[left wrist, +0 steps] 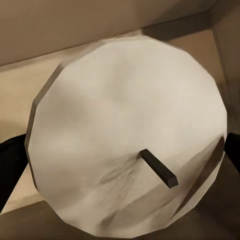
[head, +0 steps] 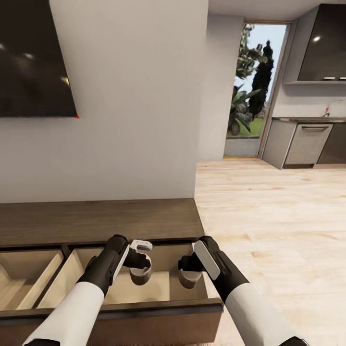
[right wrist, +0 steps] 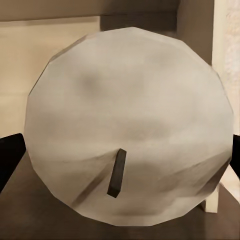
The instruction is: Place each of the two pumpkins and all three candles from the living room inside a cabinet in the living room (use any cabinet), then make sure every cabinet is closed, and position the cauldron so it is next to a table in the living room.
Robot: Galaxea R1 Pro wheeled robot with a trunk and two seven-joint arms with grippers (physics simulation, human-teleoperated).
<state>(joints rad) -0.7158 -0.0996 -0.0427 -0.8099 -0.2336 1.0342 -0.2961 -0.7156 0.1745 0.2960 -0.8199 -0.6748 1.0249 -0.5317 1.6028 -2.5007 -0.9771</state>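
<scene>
Two pale grey-white candles with short dark wicks are held over the cabinet's open pull-out front. My left gripper (head: 140, 270) is shut on one candle (head: 141, 277) (left wrist: 125, 135), its dark fingers (left wrist: 10, 167) hugging the candle's sides. The right gripper (head: 188, 275) is shut on the other candle (head: 187, 280) (right wrist: 130, 125). Both candles hang upright inside the pale beige interior of the dark-brown cabinet (head: 144, 306), close to its right end. Pumpkins, cauldron and table are out of view.
A second open compartment (head: 26, 276) lies to the left. The cabinet's dark top (head: 96, 221) runs against the pale wall under the black TV (head: 33, 57). To the right, light plank floor (head: 278, 230) leads to a glass door (head: 250, 96) and grey kitchen units (head: 307, 144).
</scene>
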